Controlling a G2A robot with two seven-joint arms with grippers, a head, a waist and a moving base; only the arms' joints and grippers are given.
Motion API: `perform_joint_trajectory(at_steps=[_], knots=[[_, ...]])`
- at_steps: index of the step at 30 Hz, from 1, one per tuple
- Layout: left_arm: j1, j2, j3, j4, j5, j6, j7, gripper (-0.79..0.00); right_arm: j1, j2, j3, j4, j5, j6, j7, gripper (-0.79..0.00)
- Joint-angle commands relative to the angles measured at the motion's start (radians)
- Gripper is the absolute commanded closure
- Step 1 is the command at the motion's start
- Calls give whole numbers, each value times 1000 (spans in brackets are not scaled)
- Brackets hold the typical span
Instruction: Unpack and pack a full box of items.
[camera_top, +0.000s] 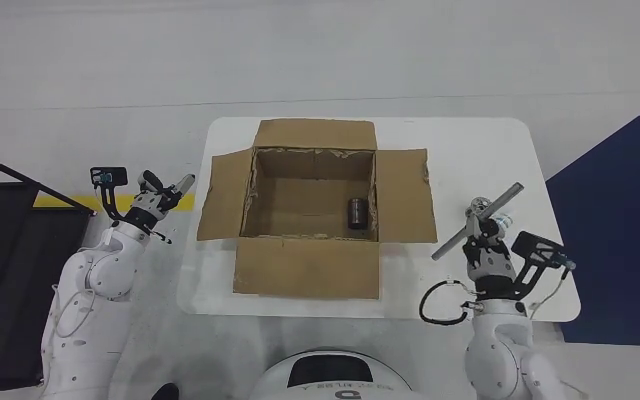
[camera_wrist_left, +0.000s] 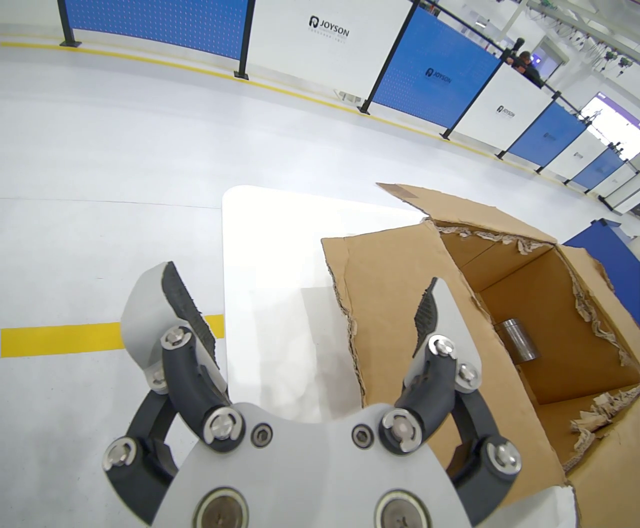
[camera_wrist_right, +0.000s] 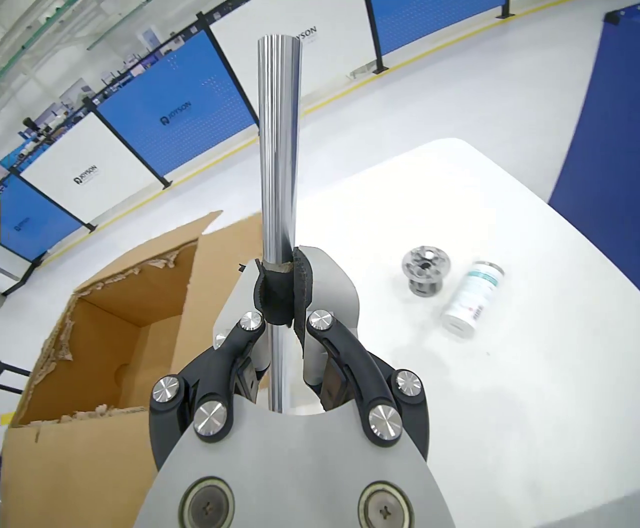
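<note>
Gripping a polished metal rod (camera_wrist_right: 279, 150) between fingers clamped tight around it, the right end effector (camera_wrist_right: 282, 290) hangs over the white worktop (camera_top: 470, 150). The rod runs well past its fingertips and back toward the wrist. The open cardboard box (camera_top: 305, 265) stands just to one side of this end effector. On the other side, a flanged metal hub (camera_wrist_right: 426, 270) and a white bottle (camera_wrist_right: 472, 299) lying on its side rest near each other on the worktop. The left end effector (camera_wrist_left: 302, 280), fingers spread wide and holding nothing, sits off the worktop's edge, with the box ahead of it. A dark metal cylinder (camera_top: 356, 212) lies on the box floor, by the wall nearer the right end effector.
</note>
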Motion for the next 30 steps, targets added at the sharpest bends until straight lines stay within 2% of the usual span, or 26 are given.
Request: perform_joint_trajectory(at_steps=[1,4,7,11,17,21,24,30], knots=[[0,0,0,0,0,0,0,-785,-1,3,25,0,3,-13,43,0],[0,0,0,0,0,0,0,-785,30,8,38,0,-9,-23,146,0],[0,0,0,0,0,0,0,-785,97,13,54,0,-25,0,301,0],[0,0,0,0,0,0,0,-785,218,22,68,17,-71,57,555,0],[0,0,0,0,0,0,0,-785,428,37,49,134,-159,32,838,0],[0,0,0,0,0,0,0,-785,518,40,9,213,-190,36,907,0],[0,0,0,0,0,0,0,-785,571,39,-9,281,-229,90,938,0],[0,0,0,0,0,0,0,-785,677,42,-16,410,-263,116,1005,0]])
